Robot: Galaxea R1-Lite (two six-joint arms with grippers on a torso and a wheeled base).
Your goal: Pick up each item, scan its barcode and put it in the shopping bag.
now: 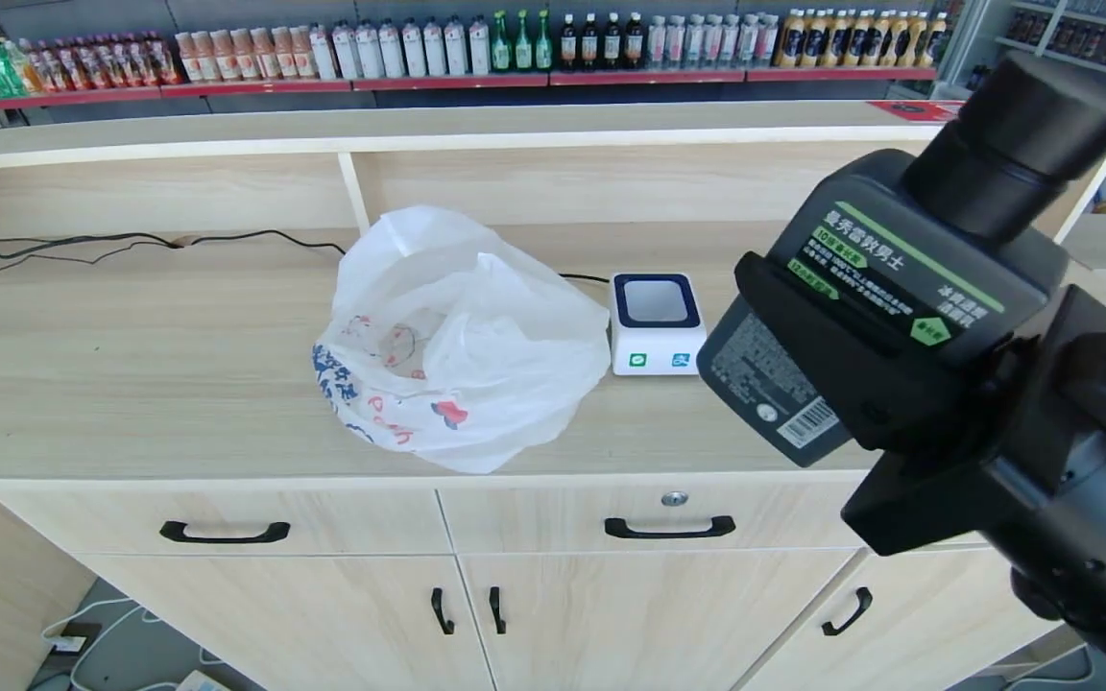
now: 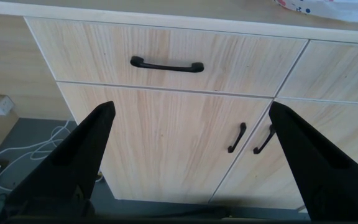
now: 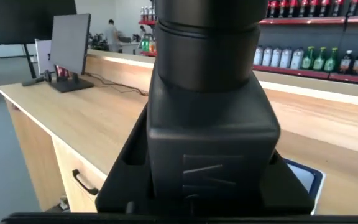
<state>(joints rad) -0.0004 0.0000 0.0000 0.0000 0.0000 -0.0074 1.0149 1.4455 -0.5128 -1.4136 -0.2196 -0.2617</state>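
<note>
My right gripper [image 1: 884,384] is shut on a black bottle [image 1: 884,288] with a green-striped label and a wide black cap. It holds the bottle tilted in the air, above the counter's front edge and to the right of the white barcode scanner [image 1: 657,321]. The bottle's barcode label faces up and back. In the right wrist view the black bottle [image 3: 210,106] stands between the fingers [image 3: 129,180]. A white plastic shopping bag [image 1: 452,341] lies crumpled on the counter, just left of the scanner. My left gripper [image 2: 191,162] hangs open below the counter, facing the cabinet doors.
The wooden counter [image 1: 131,355] has a raised back ledge. Black cables [image 1: 83,245] run along its back left. Drawers and cabinet doors with black handles [image 1: 225,531] sit below. Shelves of bottled drinks [image 1: 467,43] line the far wall.
</note>
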